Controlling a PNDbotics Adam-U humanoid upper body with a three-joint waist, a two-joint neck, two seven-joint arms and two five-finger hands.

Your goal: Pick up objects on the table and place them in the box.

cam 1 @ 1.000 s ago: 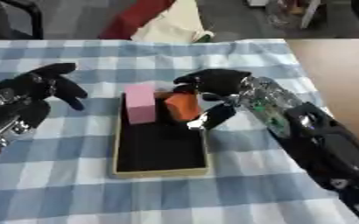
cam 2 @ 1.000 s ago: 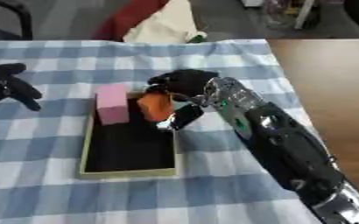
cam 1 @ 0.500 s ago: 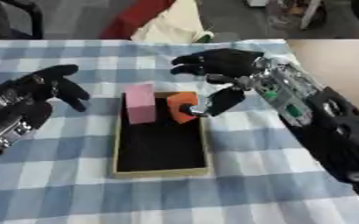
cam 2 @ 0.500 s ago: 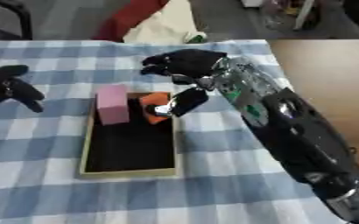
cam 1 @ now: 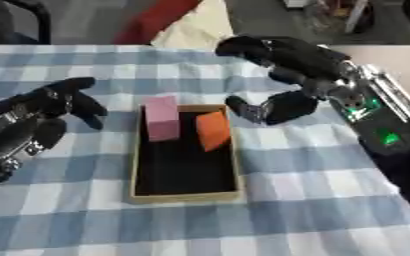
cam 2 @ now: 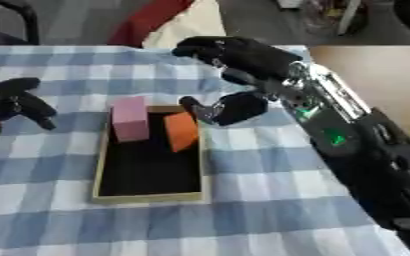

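Looking for writing, we find none that we can read on the blocks, the box or the arms; only small green lights show on the right forearm. The box (cam 1: 185, 192), a shallow tan tray with a black floor, sits on the blue-and-white checked tablecloth (cam 1: 313, 200), with bare cloth all round it and its near half unfilled. At its far end stand a pink block (cam 1: 161, 118), upright in the far left corner, and an orange block (cam 1: 213, 130) just right of it, tilted. Our right hand (cam 1: 287, 70) hangs beyond the box's far right corner, fingers spread wide and holding nothing, thumb well above the rim. Our left hand (cam 1: 47, 107) rests left of the box, well apart from it, fingers loosely open and empty.
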